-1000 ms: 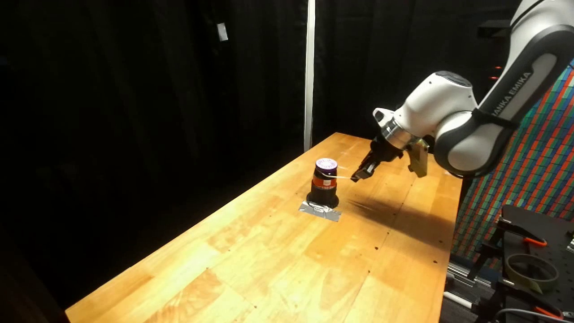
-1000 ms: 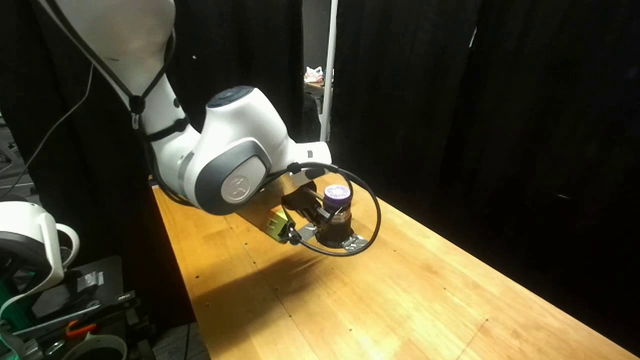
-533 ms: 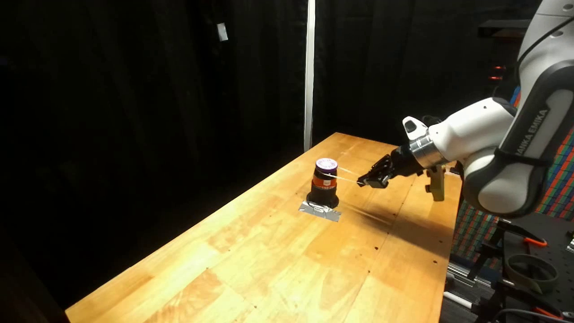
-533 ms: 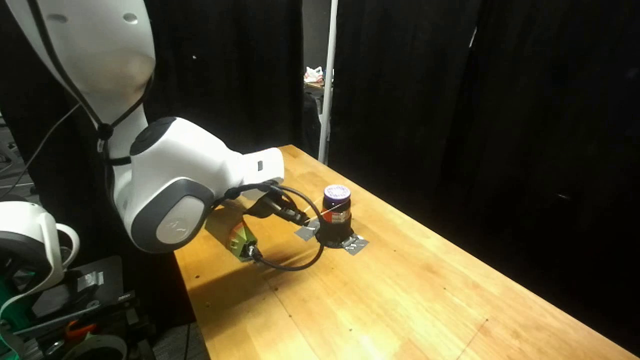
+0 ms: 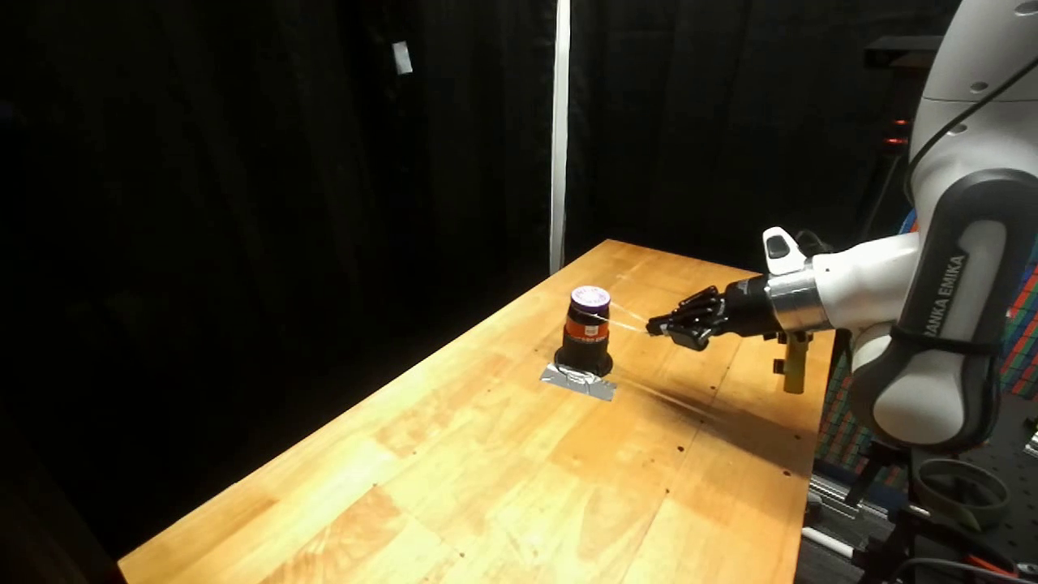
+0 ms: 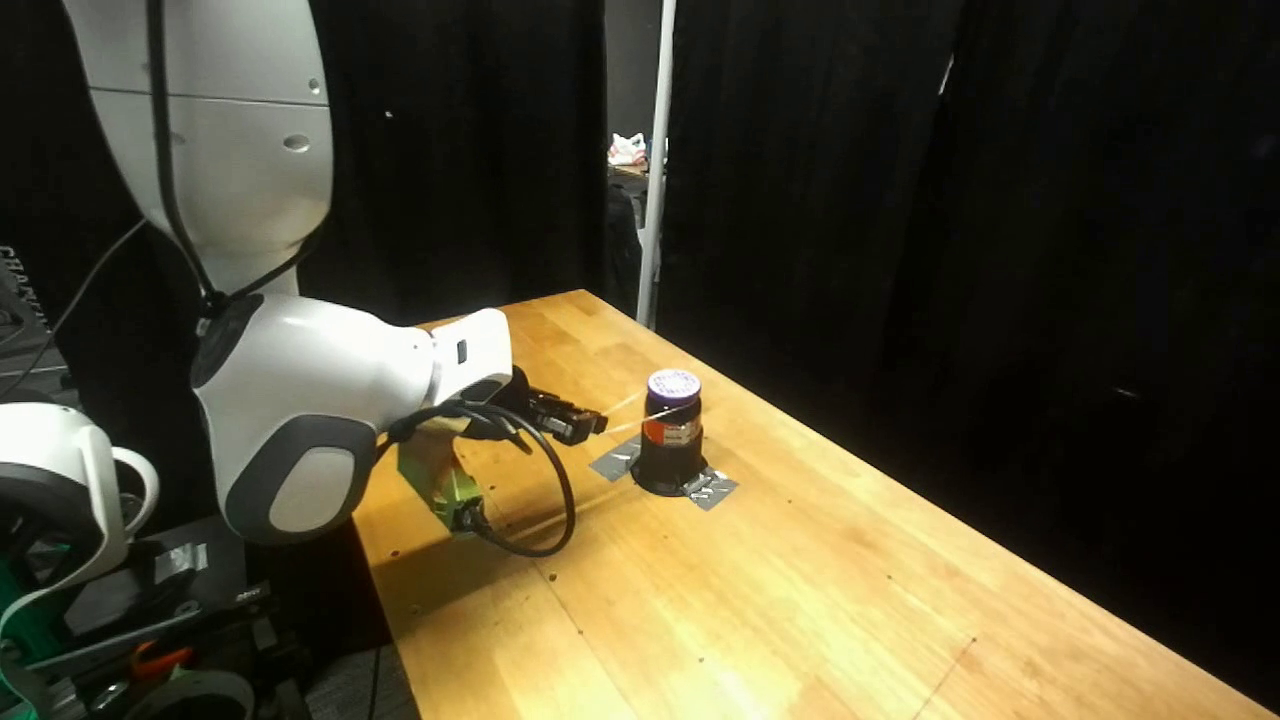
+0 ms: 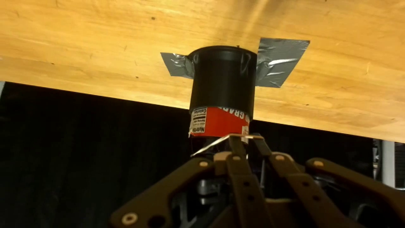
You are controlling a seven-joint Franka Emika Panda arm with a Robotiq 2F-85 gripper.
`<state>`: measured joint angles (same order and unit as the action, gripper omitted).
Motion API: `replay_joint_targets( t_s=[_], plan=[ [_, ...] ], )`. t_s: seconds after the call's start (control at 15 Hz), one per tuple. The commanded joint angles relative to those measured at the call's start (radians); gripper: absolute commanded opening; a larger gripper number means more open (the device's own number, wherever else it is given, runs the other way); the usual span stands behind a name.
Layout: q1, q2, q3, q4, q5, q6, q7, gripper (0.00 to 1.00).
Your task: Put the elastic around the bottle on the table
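The table, from light wooden boards, is the largest thing. The robot arm reaches over one long edge of it; in an exterior view the letters "ANKA EMIKA" can be read on the arm. The gripper hangs above the table, between this edge and the bottle. Its two fingers stand near to each other, with a narrow gap at the tips, so it is only a little spread. The bottle stands upright, nearer to the opposite long edge; in both exterior views a far corner of the table shows beyond it. Two pieces of grey tape touch its black foot. In the wrist view the red label is upside down, with "Calories" and a word that begins "Nutriti". The purple cap carries a ring of writing, too small to read. The elastic is stretched over both fingertips, and two strands run to the bottle just under the cap, one on the near side, one on the far side.
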<state>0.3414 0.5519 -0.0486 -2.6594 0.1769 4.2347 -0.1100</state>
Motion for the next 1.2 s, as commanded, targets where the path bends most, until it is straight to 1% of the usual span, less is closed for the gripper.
replay_joint_targets(
  t_s=[0.0, 0.07, 0.13, 0.2, 0.33, 0.4, 0.47, 0.53, 0.6, 0.67, 0.73, 0.8, 0.87, 0.93, 1.0, 1.13],
  plan=[
    [0.104, -0.015, -0.056, 0.085, 0.109, -0.012, -0.009, 0.14],
    [0.119, 0.004, -0.063, 0.1, 0.131, 0.017, -0.007, 0.16],
    [0.136, 0.025, -0.068, 0.112, 0.157, 0.051, -0.005, 0.15],
    [0.206, -0.006, -0.125, 0.146, 0.187, -0.014, 0.0, 0.15],
    [0.235, 0.031, -0.138, 0.147, 0.217, 0.042, 0.003, 0.15],
    [0.24, 0.011, -0.142, 0.126, 0.209, 0.015, -0.017, 0.15],
    [0.14, -0.058, -0.041, 0.086, 0.216, -0.041, -0.097, 0.15],
    [0.145, -0.127, -0.042, 0.057, 0.236, -0.148, -0.143, 0.4],
    [0.141, -0.199, -0.033, 0.016, 0.269, -0.25, -0.202, 0.43],
    [0.146, -0.241, -0.033, -0.003, 0.323, -0.319, -0.246, 0.48],
    [0.164, -0.281, -0.041, -0.012, 0.395, -0.396, -0.309, 0.55],
    [0.195, -0.32, -0.058, -0.01, 0.503, -0.476, -0.391, 0.63],
    [0.245, -0.355, -0.108, -0.007, 0.583, -0.557, -0.464, 0.7],
    [0.349, -0.385, -0.221, 0.006, 0.668, -0.64, -0.543, 0.77],
    [0.402, -0.383, -0.276, 0.019, 0.755, -0.67, -0.623, 0.86],
    [0.484, -0.386, -0.357, 0.037, 0.923, -0.707, -0.786, 1.0]
  ],
)
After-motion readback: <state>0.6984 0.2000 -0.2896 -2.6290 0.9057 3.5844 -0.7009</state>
